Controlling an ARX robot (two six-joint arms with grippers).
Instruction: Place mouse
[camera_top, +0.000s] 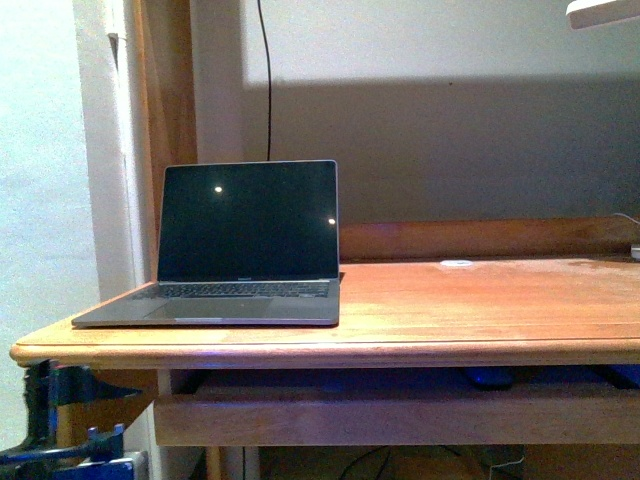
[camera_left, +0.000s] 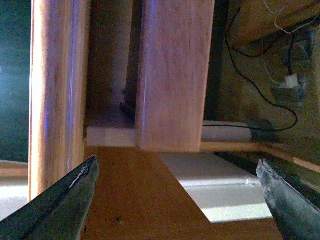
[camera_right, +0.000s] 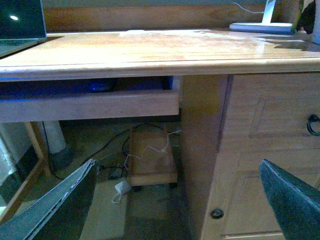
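Holds the left gripper (camera_left: 177, 162) wide open, with the wrist rolled onto its side, so that one finger stands above the other rather than beside it. Shows of that gripper only two dark, tapering fingers (camera_left: 55, 210), inner faces turned toward each other, tips well apart, gripping nothing. Holds the right gripper (camera_right: 177, 162) spread just as wide, wrist level, its dark fingers (camera_right: 295, 200) side by side and pointing forward, tilted slightly downward. Carries a pale scuffed line along the inner edge of one finger on each gripper, running back from near the tip. Touches nothing with any fingertip.
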